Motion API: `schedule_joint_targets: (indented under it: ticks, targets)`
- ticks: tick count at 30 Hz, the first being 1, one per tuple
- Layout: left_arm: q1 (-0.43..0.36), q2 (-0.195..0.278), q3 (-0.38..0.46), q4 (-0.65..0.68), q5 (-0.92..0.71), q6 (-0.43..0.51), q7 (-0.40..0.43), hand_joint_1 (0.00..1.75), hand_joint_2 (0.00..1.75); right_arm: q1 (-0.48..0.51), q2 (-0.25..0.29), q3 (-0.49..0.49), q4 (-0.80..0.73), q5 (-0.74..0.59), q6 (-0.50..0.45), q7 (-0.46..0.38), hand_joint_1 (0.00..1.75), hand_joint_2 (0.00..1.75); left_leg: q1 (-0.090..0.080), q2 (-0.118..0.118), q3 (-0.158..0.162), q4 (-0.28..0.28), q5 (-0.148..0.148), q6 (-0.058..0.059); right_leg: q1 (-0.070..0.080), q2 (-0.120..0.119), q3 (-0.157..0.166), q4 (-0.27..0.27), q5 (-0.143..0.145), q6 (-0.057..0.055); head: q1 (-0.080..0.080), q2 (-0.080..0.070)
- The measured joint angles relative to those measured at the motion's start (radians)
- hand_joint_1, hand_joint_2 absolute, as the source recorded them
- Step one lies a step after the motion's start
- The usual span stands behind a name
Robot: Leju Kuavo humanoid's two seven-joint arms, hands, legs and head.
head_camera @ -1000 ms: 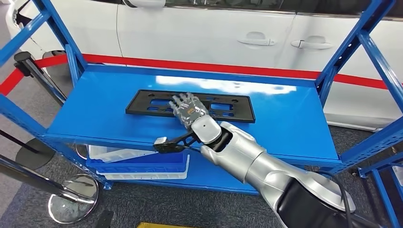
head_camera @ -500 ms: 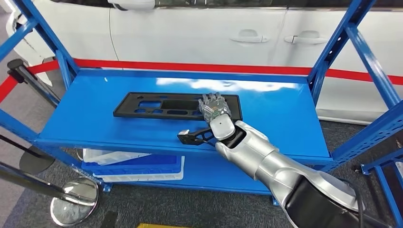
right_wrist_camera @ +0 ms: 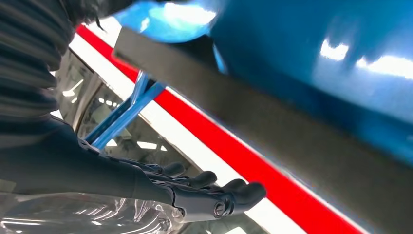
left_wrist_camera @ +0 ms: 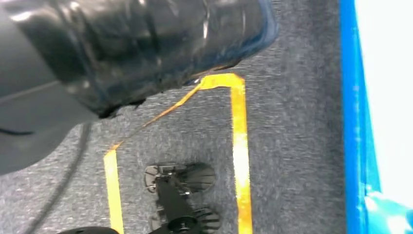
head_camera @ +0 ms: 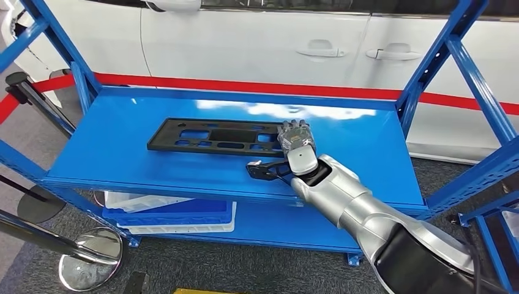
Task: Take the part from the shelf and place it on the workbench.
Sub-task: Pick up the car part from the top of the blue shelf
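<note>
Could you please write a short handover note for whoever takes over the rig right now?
Right robot hand: at the right end of the black plastic panel, fingers extended; no grip evident.
Left robot hand: hanging low, its wrist camera looks at the grey carpet; state unclear.
Panel: flat on the blue shelf.
Done: reach to the part.
Left: grasp it, lift it, place it on the workbench.

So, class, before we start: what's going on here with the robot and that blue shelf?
A humanoid robot is reaching its right arm over the blue shelf, where a flat black part lies on the upper deck. The right robot hand sits at the part's right end with fingers extended, and nothing is lifted yet; whether it is actually touching the part cannot be told. The part has not been taken off the shelf. A white car stands behind.
</note>
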Motion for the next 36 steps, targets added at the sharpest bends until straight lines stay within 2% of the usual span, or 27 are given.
schedule_joint_targets:
  ticks: [1,3,4,5,6,7,8,9,10,14,16,18,19,20,21,22,24,25,26,28,30,32,34,35,36]
  targets:
    - [-0.001,-0.001,0.000,0.000,0.003,-0.006,-0.006,0.00,0.00,0.001,-0.003,-0.003,0.001,-0.004,0.007,-0.005,1.75,1.75,0.001,0.001,0.003,-0.002,0.001,0.001,-0.004,-0.001,-0.024,0.054,-0.027,0.006,0.001,0.000]
    - [-0.001,-0.001,0.000,0.000,0.016,-0.020,-0.022,0.00,0.87,0.008,-0.008,-0.004,0.004,-0.014,0.023,-0.018,1.75,1.75,0.003,0.001,0.004,-0.002,0.000,0.003,-0.015,-0.002,-0.086,0.176,-0.075,0.017,0.002,0.000]
    - [-0.001,-0.001,0.000,0.000,0.026,-0.028,-0.030,0.00,1.31,0.013,-0.010,-0.005,0.005,-0.017,0.027,-0.025,1.75,1.75,0.004,0.001,0.004,0.000,-0.002,0.002,-0.021,-0.003,-0.105,0.210,-0.078,0.021,0.003,0.000]
    - [0.000,-0.001,0.000,0.000,0.034,-0.036,-0.040,0.00,1.75,0.016,-0.011,-0.005,0.007,-0.020,0.026,-0.032,1.75,1.75,0.007,0.000,0.004,0.003,-0.004,0.000,-0.026,-0.004,-0.106,0.206,-0.063,0.025,0.003,0.000]
    - [0.001,-0.001,0.000,0.000,0.041,-0.043,-0.049,0.00,1.75,0.016,-0.012,-0.005,0.008,-0.023,0.023,-0.038,1.75,1.75,0.010,0.000,0.004,0.007,-0.008,-0.005,-0.032,-0.005,-0.088,0.163,-0.032,0.029,0.003,0.000]
    - [0.001,-0.001,0.000,0.000,0.045,-0.049,-0.059,0.00,1.75,0.013,-0.012,-0.005,0.008,-0.026,0.016,-0.044,1.75,1.75,0.014,-0.001,0.004,0.014,-0.013,-0.010,-0.037,-0.005,-0.058,0.098,0.002,0.033,0.003,0.000]
    - [0.000,0.001,0.000,0.000,0.048,-0.053,-0.067,0.00,1.75,0.009,-0.012,-0.006,0.008,-0.030,0.009,-0.049,1.75,1.75,0.015,-0.002,0.003,0.021,-0.018,-0.017,-0.038,-0.005,-0.028,0.038,0.023,0.036,0.004,0.000]
    - [-0.002,0.002,0.000,0.000,0.049,-0.055,-0.073,0.00,1.75,0.007,-0.012,-0.007,0.008,-0.032,0.001,-0.054,1.75,1.75,0.015,-0.003,0.000,0.028,-0.023,-0.024,-0.038,-0.004,-0.006,-0.005,0.034,0.033,0.005,0.000]
    - [-0.003,0.005,0.000,0.000,0.049,-0.056,-0.078,0.00,1.75,0.005,-0.011,-0.008,0.007,-0.033,-0.007,-0.059,1.75,1.75,0.014,-0.005,-0.002,0.031,-0.025,-0.030,-0.037,-0.002,0.004,-0.024,0.034,0.029,0.005,0.000]
    - [-0.002,0.008,0.000,0.000,0.049,-0.056,-0.086,0.00,1.75,-0.003,-0.005,-0.010,0.001,-0.031,-0.045,-0.081,1.75,1.75,0.016,-0.006,-0.003,0.033,-0.031,-0.050,-0.033,-0.002,0.008,-0.029,0.032,-0.003,0.001,0.000]
    - [-0.002,0.008,0.000,0.000,0.048,-0.056,-0.088,0.00,1.75,-0.010,-0.001,-0.010,-0.003,-0.030,-0.058,-0.090,1.75,1.75,0.016,-0.003,-0.028,0.096,-0.071,-0.053,-0.033,-0.004,0.013,-0.034,0.035,-0.015,-0.001,0.000]
    - [-0.003,0.008,0.000,0.000,0.048,-0.056,-0.089,0.00,1.75,-0.011,0.005,-0.011,-0.004,-0.030,-0.067,-0.098,1.75,1.75,0.014,-0.002,-0.084,0.224,-0.132,-0.052,-0.028,-0.004,0.014,-0.034,0.034,-0.022,-0.003,0.000]
    - [-0.003,0.008,0.000,0.000,0.048,-0.055,-0.090,0.00,1.75,-0.010,0.008,-0.011,-0.006,-0.029,-0.071,-0.103,1.75,1.75,0.013,-0.002,-0.112,0.282,-0.153,-0.050,-0.024,-0.004,0.013,-0.034,0.035,-0.024,-0.004,0.000]
    - [-0.002,0.008,0.000,0.000,0.048,-0.054,-0.089,0.00,1.75,-0.010,0.011,-0.011,-0.009,-0.029,-0.076,-0.108,1.75,1.75,0.011,-0.002,-0.129,0.314,-0.158,-0.048,-0.020,-0.003,0.013,-0.034,0.035,-0.026,-0.004,0.000]
    - [-0.001,0.008,0.000,0.000,0.047,-0.052,-0.089,0.00,1.75,-0.010,0.014,-0.011,-0.013,-0.028,-0.082,-0.116,1.75,1.75,0.009,-0.002,-0.129,0.310,-0.145,-0.043,-0.016,-0.003,0.013,-0.034,0.035,-0.027,-0.003,0.000]
    - [-0.001,0.008,0.000,0.000,0.046,-0.049,-0.089,0.00,1.75,-0.010,0.018,-0.011,-0.019,-0.028,-0.088,-0.123,1.75,1.75,0.006,-0.002,-0.111,0.270,-0.117,-0.037,-0.013,-0.002,0.013,-0.034,0.035,-0.027,-0.003,0.000]
    - [-0.004,0.009,-0.001,0.000,0.043,-0.042,-0.088,0.00,1.75,-0.011,0.028,-0.011,-0.037,-0.028,-0.103,-0.139,1.75,1.75,-0.005,-0.002,-0.048,0.138,-0.054,-0.019,-0.007,0.000,0.013,-0.034,0.035,-0.027,-0.003,0.000]
    - [-0.006,0.010,-0.002,0.000,0.042,-0.038,-0.088,0.00,1.75,-0.014,0.033,-0.011,-0.047,-0.028,-0.110,-0.144,1.75,1.75,-0.009,-0.002,-0.023,0.084,-0.038,-0.013,-0.004,0.000,0.010,-0.032,0.035,-0.026,-0.003,0.000]
    - [-0.008,0.010,-0.004,0.000,0.041,-0.035,-0.087,0.00,1.75,-0.018,0.038,-0.011,-0.058,-0.028,-0.117,-0.148,1.75,1.75,-0.013,-0.003,-0.009,0.052,-0.032,-0.010,-0.003,0.000,0.007,-0.032,0.036,-0.024,-0.002,0.000]
    - [-0.009,0.011,-0.011,0.001,0.042,-0.030,-0.085,0.00,1.75,-0.028,0.047,-0.011,-0.081,-0.031,-0.128,-0.151,1.75,1.75,-0.016,-0.004,-0.005,0.036,-0.032,-0.008,-0.004,0.000,0.003,-0.033,0.039,-0.018,-0.003,0.000]
    - [-0.007,0.011,-0.014,0.001,0.047,-0.024,-0.083,0.00,1.75,-0.032,0.052,-0.011,-0.102,-0.036,-0.139,-0.156,1.75,1.75,-0.010,-0.004,-0.001,0.026,-0.025,-0.002,-0.004,-0.001,-0.001,-0.028,0.032,-0.008,-0.002,0.000]
    - [-0.007,0.011,-0.015,0.001,0.052,-0.020,-0.081,0.00,1.75,-0.036,0.053,-0.011,-0.123,-0.044,-0.154,-0.163,1.75,1.75,-0.004,-0.003,0.004,0.017,-0.019,0.004,-0.005,-0.002,-0.030,0.037,-0.009,0.005,0.003,0.000]
    - [-0.006,0.011,-0.015,0.001,0.057,-0.018,-0.070,0.00,1.75,-0.039,0.053,-0.011,-0.148,-0.053,-0.183,-0.168,1.75,1.75,-0.005,-0.002,0.004,0.017,-0.019,0.007,-0.011,-0.003,-0.090,0.165,-0.064,0.013,0.006,0.000]
    - [-0.006,0.011,-0.015,0.001,0.061,-0.017,-0.062,0.00,1.75,-0.039,0.053,-0.011,-0.163,-0.058,-0.200,-0.169,1.75,1.75,-0.004,-0.002,0.004,0.018,-0.021,0.008,-0.015,-0.004,-0.116,0.214,-0.076,0.015,0.006,0.000]
    - [-0.006,0.011,-0.015,0.001,0.066,-0.014,-0.055,0.00,1.75,-0.041,0.053,-0.011,-0.180,-0.062,-0.217,-0.169,1.75,1.75,-0.004,-0.002,0.005,0.020,-0.022,0.008,-0.018,-0.004,-0.127,0.231,-0.070,0.017,0.006,0.000]
